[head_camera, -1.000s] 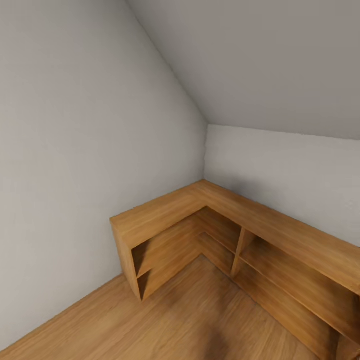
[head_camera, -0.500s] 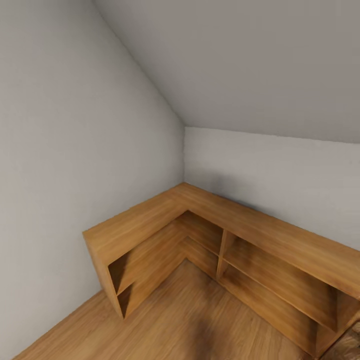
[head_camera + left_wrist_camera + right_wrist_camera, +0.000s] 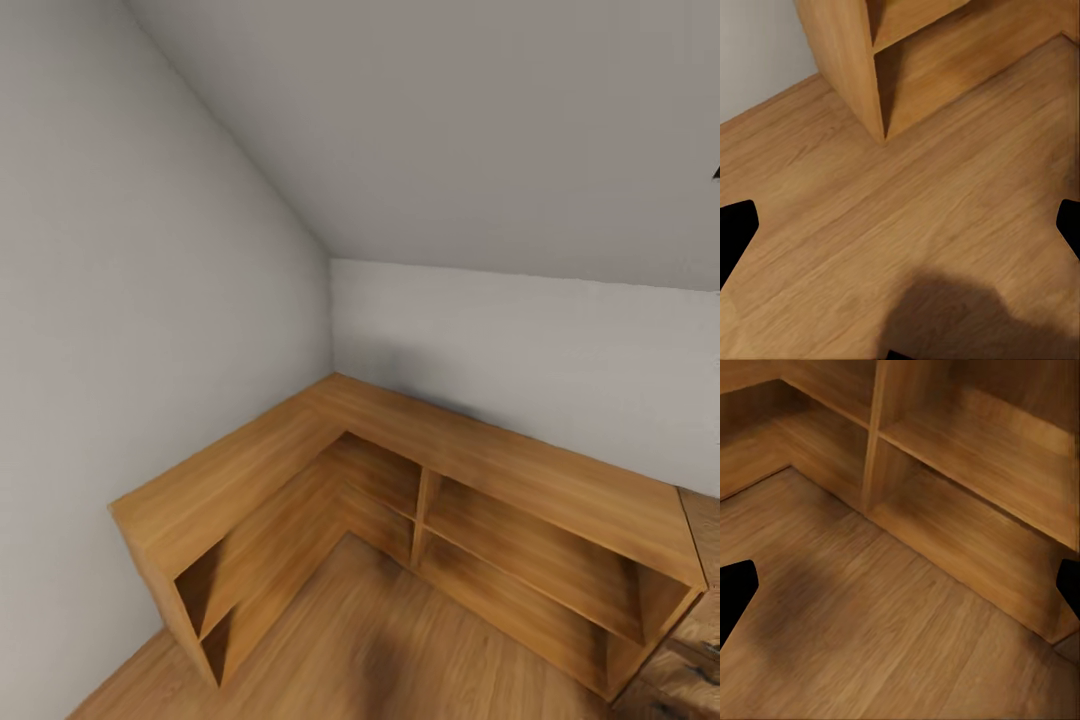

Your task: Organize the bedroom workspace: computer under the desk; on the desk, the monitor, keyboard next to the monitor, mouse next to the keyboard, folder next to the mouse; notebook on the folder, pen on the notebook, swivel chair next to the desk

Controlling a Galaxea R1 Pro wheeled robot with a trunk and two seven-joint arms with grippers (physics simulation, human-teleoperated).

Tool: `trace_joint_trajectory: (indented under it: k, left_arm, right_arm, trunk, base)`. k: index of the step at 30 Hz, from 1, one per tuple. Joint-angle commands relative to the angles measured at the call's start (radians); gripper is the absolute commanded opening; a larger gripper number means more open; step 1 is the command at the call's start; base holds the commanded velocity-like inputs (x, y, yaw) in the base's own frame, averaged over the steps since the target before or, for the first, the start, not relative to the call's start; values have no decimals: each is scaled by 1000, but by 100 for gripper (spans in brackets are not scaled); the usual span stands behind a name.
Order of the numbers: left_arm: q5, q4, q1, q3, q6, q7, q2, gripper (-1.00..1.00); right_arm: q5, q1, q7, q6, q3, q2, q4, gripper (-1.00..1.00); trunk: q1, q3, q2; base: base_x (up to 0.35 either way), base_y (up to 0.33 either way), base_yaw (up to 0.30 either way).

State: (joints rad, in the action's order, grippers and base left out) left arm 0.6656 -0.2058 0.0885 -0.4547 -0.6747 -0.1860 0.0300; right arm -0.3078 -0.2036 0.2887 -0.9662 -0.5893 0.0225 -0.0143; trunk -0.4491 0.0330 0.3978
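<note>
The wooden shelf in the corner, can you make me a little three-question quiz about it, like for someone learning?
1. True or false: the wooden shelf bench bends round the room's corner in an L shape.
2. What does the bench stand on? A) a grey carpet B) a wooden floor C) a black desk
3. Fill in: in the left wrist view, both tips of the left claw sit far apart, so the claw is ____.

Key: 1 true; 2 B; 3 open.

L-shaped light wooden shelf bench (image 3: 420, 470) in the lower frame, against grey walls (image 3: 150, 300), on wooden floor (image 3: 400, 650).
</note>
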Motion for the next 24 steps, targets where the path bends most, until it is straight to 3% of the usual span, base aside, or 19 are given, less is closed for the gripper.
trace_joint_trajectory:
  k: [1, 10, 18, 24]
  left_arm:
    - [2, -1, 0, -9, -2, -9, 1, 100]
    - [2, -1, 0, -9, -2, -9, 0, 100]
    - [2, -1, 0, -8, -2, -9, 0, 100]
    - [2, -1, 0, -8, -2, -9, 0, 100]
  right_arm:
    - [-24, -1, 3, -2, -4, -5, -1, 100]
    - [-99, -1, 3, 9, 3, -23, -1, 100]
    - [-106, -1, 3, 10, 3, -24, -1, 100]
    - [-106, -1, 2, 11, 3, -24, -1, 100]
  trunk:
    - [-1, 2, 2]
    - [-1, 2, 2]
    - [-1, 2, 2]
    - [-1, 2, 2]
  base:
    - [92, 38, -279]
    - [22, 9, -276]
    - [10, 8, -274]
    - [185, 156, -273]
